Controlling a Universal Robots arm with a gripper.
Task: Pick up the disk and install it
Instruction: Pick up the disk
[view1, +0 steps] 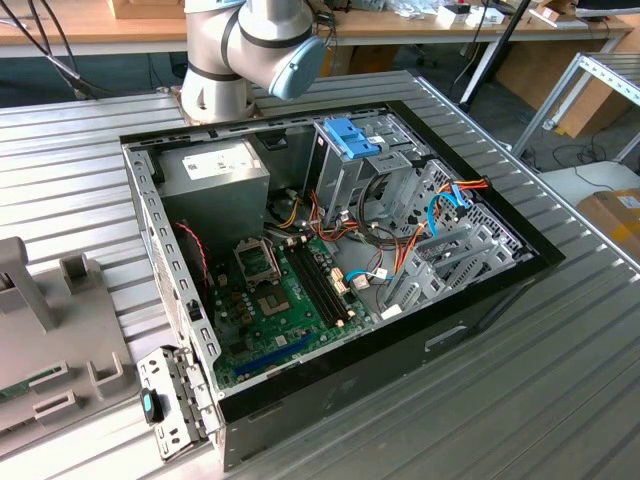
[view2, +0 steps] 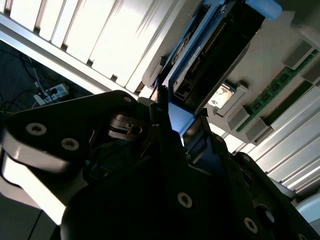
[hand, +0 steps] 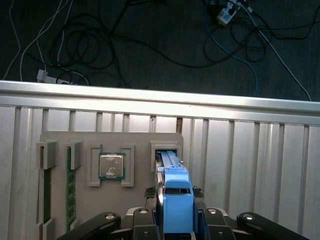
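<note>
The disk (hand: 168, 161) stands on edge in a slot of the grey holder plate (hand: 135, 142), its blue end tab (hand: 178, 202) towards the camera. My gripper (hand: 177, 200) straddles that blue end, with a dark finger pressed against each side. In the second wrist view the disk (view2: 220, 47) runs away from the gripper (view2: 179, 117), a blue rail along its edge, and the dark fingers (view2: 159, 112) close on its near end. Whether the disk has risen from the slot I cannot tell.
The holder plate also carries a processor chip (hand: 111, 166) and a green memory stick (hand: 69, 185). In the exterior view the open computer case (view1: 330, 260) lies on the ribbed metal table, with a silver drive cage with blue clips (view1: 350, 140) inside. The arm's base (view1: 215, 80) stands behind it.
</note>
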